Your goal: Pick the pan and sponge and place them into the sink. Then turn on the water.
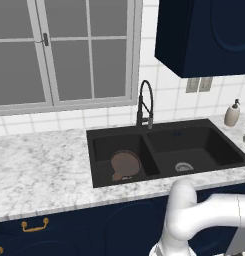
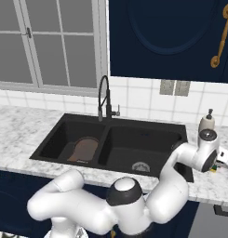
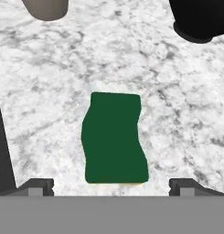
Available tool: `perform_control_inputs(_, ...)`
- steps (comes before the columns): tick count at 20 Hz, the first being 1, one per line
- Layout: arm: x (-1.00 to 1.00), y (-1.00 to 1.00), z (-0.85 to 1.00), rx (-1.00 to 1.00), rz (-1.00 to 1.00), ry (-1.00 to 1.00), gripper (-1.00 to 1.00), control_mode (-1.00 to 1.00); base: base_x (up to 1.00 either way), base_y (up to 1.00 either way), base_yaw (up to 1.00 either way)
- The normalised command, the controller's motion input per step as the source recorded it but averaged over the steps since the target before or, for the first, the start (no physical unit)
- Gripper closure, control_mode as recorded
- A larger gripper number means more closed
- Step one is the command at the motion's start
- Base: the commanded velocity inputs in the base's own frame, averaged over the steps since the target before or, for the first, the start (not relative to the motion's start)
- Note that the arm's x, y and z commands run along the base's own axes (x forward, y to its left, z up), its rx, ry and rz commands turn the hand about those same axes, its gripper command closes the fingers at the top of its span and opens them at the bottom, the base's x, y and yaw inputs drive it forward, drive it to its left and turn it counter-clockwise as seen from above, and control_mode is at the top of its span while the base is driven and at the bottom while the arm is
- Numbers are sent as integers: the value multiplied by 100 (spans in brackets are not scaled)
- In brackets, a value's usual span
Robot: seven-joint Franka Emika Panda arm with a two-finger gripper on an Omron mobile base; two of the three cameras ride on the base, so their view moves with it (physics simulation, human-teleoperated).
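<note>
Sponge [image 3: 114, 138] lies flat, green face up, on the marble counter [image 3: 131, 59] right of the sink [image 1: 166, 150], directly below the gripper [image 3: 111, 185]; the fingers stand wide apart on either side of it, nothing held. One pan [image 1: 125, 165] sits in the left basin, tap [image 1: 145, 105] behind the divider with no stream visible. Around the sponge: one beige soap bottle [image 2: 207, 123] and one dark object [image 3: 200, 18] further off, neither touching it; two basins, one drain visible in the right one.

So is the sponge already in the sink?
No, the sponge lies flat on the marble counter, between the open gripper's fingertips.
</note>
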Motion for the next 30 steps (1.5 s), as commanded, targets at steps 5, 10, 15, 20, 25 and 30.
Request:
perform_control_inputs(5,33,-33,-37,0,10,13,-100,-100,0,0,0)
perform_control_inputs(10,28,-37,-45,0,18,11,-100,-100,0,0,0)
perform_control_inputs(15,13,-32,-58,1,16,14,100,-100,0,0,0)
perform_control_inputs(20,-32,14,-59,6,12,18,100,-100,0,0,0)
perform_control_inputs(25,-94,82,-41,7,21,7,100,-100,0,0,0)
perform_control_inputs(30,-84,100,-31,1,21,-22,100,-100,0,0,0)
